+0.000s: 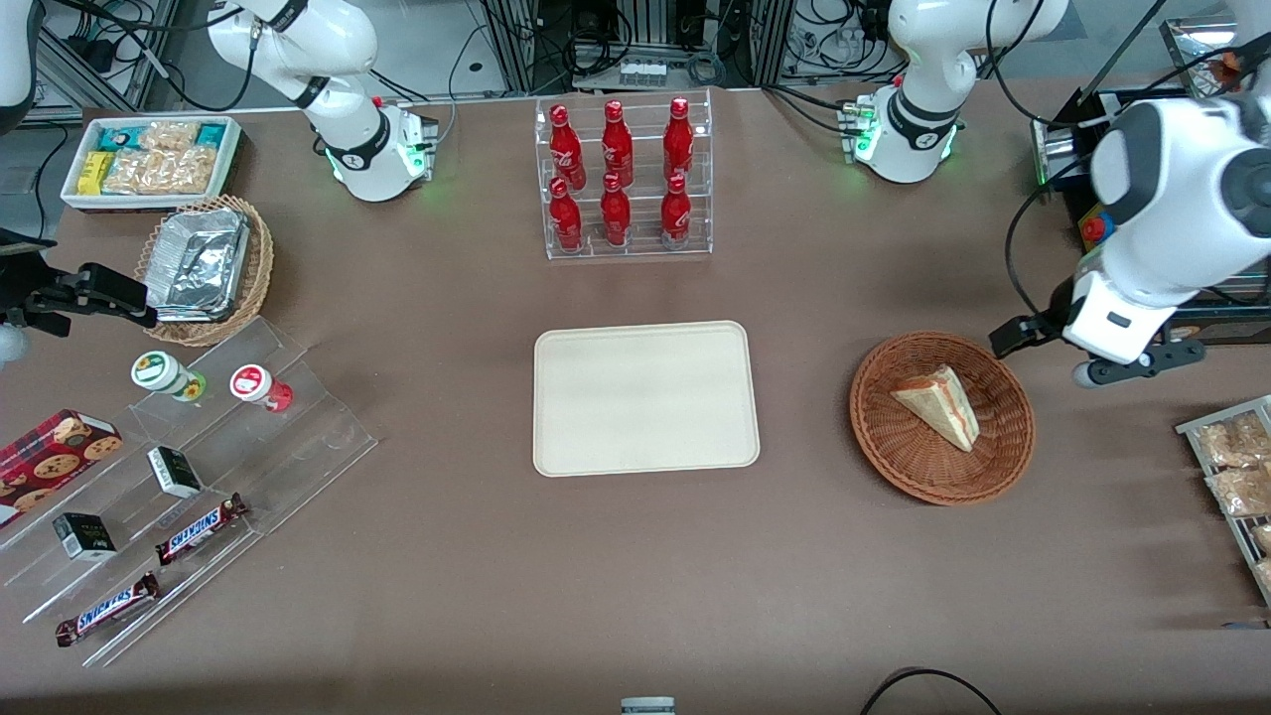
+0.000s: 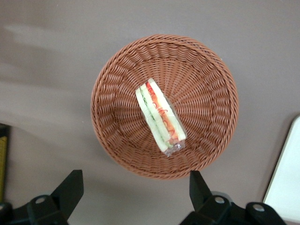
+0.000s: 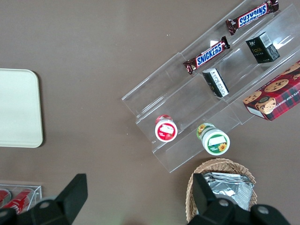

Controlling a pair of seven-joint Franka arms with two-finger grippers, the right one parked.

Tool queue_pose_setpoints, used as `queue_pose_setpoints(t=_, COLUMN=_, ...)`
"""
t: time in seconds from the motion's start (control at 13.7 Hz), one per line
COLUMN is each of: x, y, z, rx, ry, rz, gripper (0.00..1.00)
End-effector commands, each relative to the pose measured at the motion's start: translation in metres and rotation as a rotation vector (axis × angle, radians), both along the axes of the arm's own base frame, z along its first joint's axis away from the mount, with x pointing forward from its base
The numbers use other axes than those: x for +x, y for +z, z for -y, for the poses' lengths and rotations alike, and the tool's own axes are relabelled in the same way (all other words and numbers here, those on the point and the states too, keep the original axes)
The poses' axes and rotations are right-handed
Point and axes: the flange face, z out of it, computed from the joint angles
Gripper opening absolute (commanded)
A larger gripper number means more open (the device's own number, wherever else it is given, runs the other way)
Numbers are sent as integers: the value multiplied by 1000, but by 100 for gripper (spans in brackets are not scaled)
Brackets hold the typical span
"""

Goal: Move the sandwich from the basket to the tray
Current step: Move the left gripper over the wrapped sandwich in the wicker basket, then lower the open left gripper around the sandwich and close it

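Note:
The sandwich (image 1: pixel 938 405) (image 2: pixel 159 117), a wrapped white wedge with red and green filling, lies in the round reddish-brown basket (image 1: pixel 874 437) (image 2: pixel 112 93). The cream tray (image 1: pixel 645 397) (image 2: pixel 288 178) lies bare at the table's middle, beside the basket toward the parked arm's end. My left gripper (image 1: pixel 1102 350) (image 2: pixel 135 176) hangs high over the table just outside the basket's rim, toward the working arm's end. It is open. Its fingers (image 2: pixel 70 185) stand wide apart with only bare table between them.
A clear rack of red cola bottles (image 1: pixel 624 179) stands farther from the front camera than the tray. A rack of snack packets (image 1: pixel 1236 477) sits near the basket at the working arm's end. A stepped acrylic shelf (image 1: pixel 189 467), a foil-filled tan basket (image 1: pixel 204 268) and a white bin (image 1: pixel 149 159) occupy the parked arm's end.

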Motion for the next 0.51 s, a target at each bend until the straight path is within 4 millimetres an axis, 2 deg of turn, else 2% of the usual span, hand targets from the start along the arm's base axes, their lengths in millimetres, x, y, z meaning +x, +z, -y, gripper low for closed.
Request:
queue_pose_setpoints(t=0.0, x=-14, y=-18, z=16, rx=3, ry=153, rz=33, gripper=100)
queue_pose_setpoints(t=0.15, x=-12, y=-31, z=33, rx=0, ry=246, rz=49, gripper=100)
queue_pose_setpoints(t=0.44, x=-6, y=-51, z=41, rx=-5, ry=335, rz=53, gripper=100)
